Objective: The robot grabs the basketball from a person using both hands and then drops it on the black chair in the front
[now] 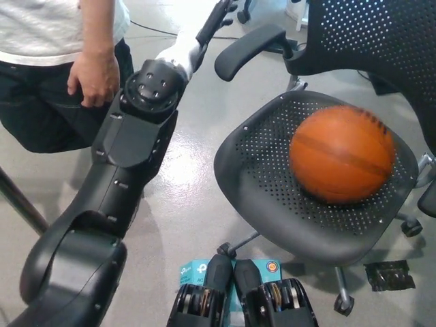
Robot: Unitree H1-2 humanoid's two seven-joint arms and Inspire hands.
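Note:
The orange basketball lies on the perforated seat of the black chair, towards the seat's right side, slightly blurred. No hand touches it. My left arm reaches from the lower left up to the top middle. Its left hand is left of the chair's armrest, fingers stretched out, holding nothing. My right hand is out of the picture. A person stands at the upper left with a hand hanging at their side, close to my left forearm.
The chair's mesh backrest rises at the upper right, and its wheeled base spreads over the grey floor. A teal box and a small black packet lie on the floor near the bottom. A dark slanting bar crosses the left edge.

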